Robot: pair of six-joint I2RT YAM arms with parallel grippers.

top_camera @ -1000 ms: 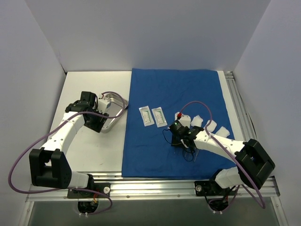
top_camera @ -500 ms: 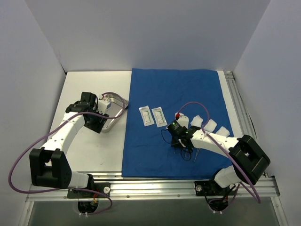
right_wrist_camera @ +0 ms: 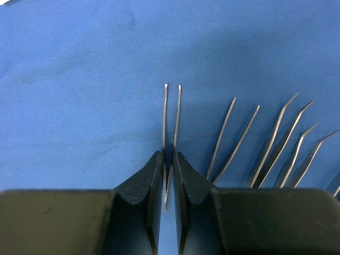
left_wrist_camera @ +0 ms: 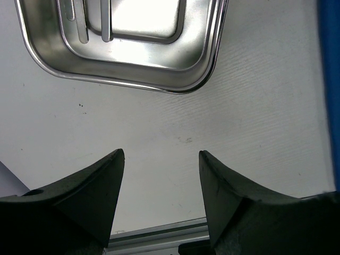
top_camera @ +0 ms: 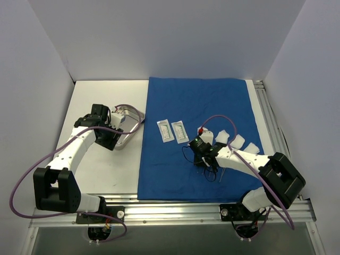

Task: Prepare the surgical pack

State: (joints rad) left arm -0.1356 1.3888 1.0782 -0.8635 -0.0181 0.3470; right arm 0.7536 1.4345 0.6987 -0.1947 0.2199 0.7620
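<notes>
Straight tweezers (right_wrist_camera: 171, 122) look light, springy and slippery; the right gripper (right_wrist_camera: 168, 155) pinches both blades mid-length. The left gripper (left_wrist_camera: 160, 154) hangs open near the steel tray (left_wrist_camera: 133, 74).

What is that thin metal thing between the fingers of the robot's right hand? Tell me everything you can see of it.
It is a pair of straight tweezers: two slim, shiny steel prongs with fine points standing slightly apart. It sits over the blue cloth, leftmost in a row of other instruments, points aimed away from the wrist camera. The right hand pinches its sides with two black fingers, its rear end showing between them. Whether it touches the cloth I cannot tell.
</notes>
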